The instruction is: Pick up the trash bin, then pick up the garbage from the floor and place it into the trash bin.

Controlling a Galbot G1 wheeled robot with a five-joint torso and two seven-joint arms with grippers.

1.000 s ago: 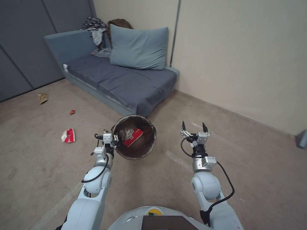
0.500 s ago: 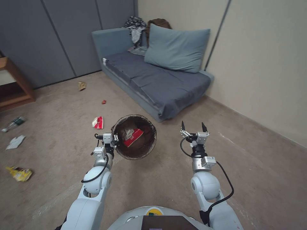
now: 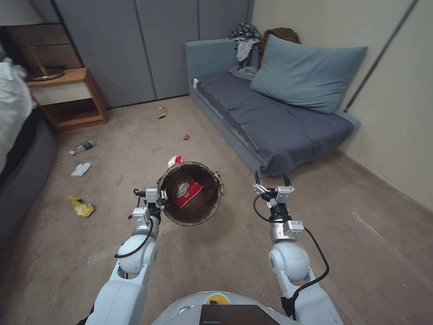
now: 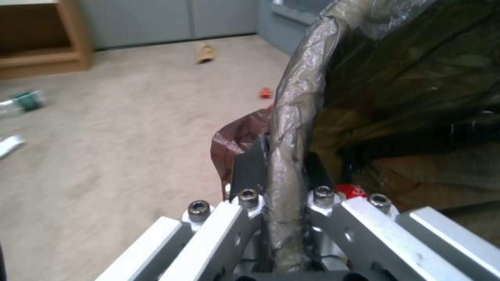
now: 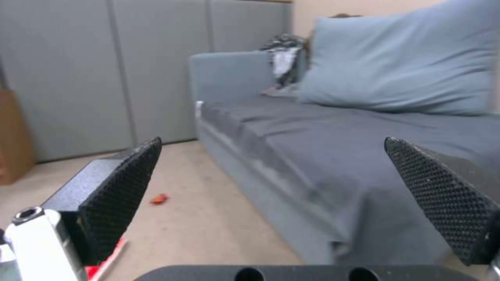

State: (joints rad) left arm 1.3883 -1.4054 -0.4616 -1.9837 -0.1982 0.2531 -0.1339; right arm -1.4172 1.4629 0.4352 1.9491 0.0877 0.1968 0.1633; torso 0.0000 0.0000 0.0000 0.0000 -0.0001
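The trash bin [image 3: 191, 214], lined with a dark brown bag, hangs above the floor with my left gripper [image 3: 161, 197] shut on its rim [image 4: 291, 117]. A red-and-white carton and a tissue lie inside it. My right gripper [image 3: 272, 178] stands open and empty to the bin's right, its black pads [image 5: 122, 187] wide apart. Garbage lies on the floor: a red-and-white carton [image 3: 174, 160] just beyond the bin, a small red scrap [image 3: 186, 136], a tan paper bag [image 3: 162, 111], a clear bottle [image 3: 82, 146], a white tissue [image 3: 81, 169] and a yellow wrapper [image 3: 81, 206].
A blue-grey sofa [image 3: 270, 117] with a large pillow [image 3: 311, 76] stands ahead on the right against the wall. A wooden side table [image 3: 67, 97] is at the far left. A dark bed edge [image 3: 22, 158] runs along the left. Open carpet lies between them.
The whole head view has shifted right, so the camera has turned left; the side table, bed edge and more litter have come into view. Both arms keep their pose, bin still held.
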